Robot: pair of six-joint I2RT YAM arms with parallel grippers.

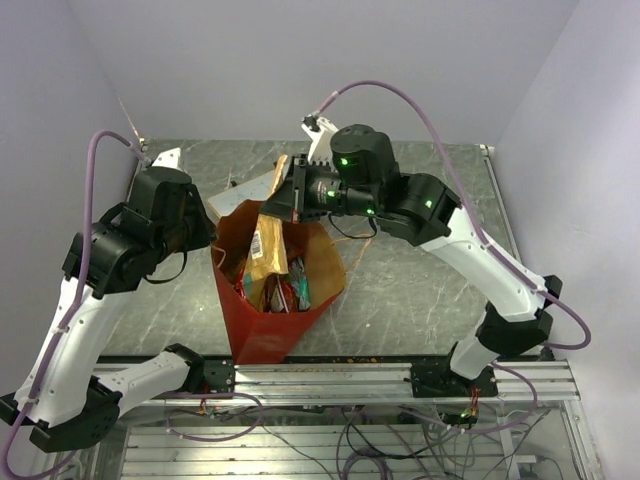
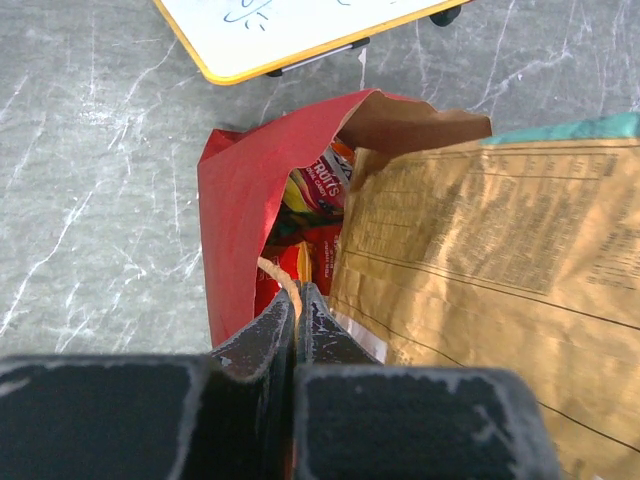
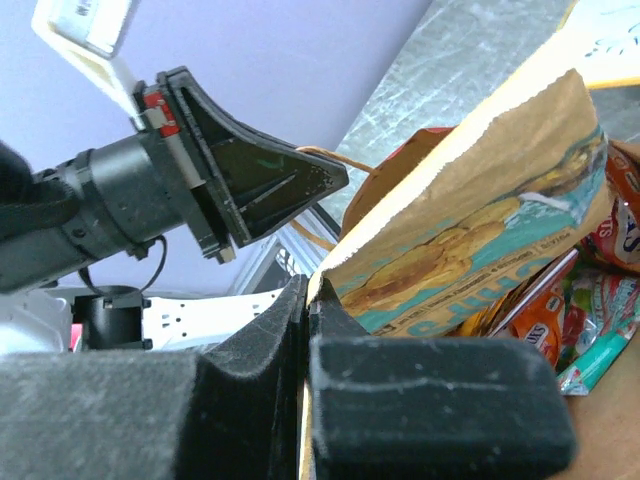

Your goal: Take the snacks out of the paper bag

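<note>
The red paper bag (image 1: 265, 325) stands upright at the table's near edge, left of the middle, mouth open. My left gripper (image 1: 212, 240) is shut on the bag's tan twisted handle (image 2: 275, 272) at its left rim (image 2: 235, 200). My right gripper (image 1: 280, 205) is shut on the top edge of a tall tan snack packet with teal print (image 1: 268, 245), which stands half out of the bag. The same packet fills the right of the left wrist view (image 2: 490, 250) and shows in the right wrist view (image 3: 480, 230) above my fingertips. Several orange, red and multicoloured snacks (image 1: 288, 290) lie inside the bag (image 3: 560, 320).
A flat white board with a yellow rim (image 1: 250, 190) lies on the table just behind the bag (image 2: 290, 30). The bag's other handle (image 1: 355, 235) loops out to the right. The aluminium rail (image 1: 330, 375) runs along the near edge.
</note>
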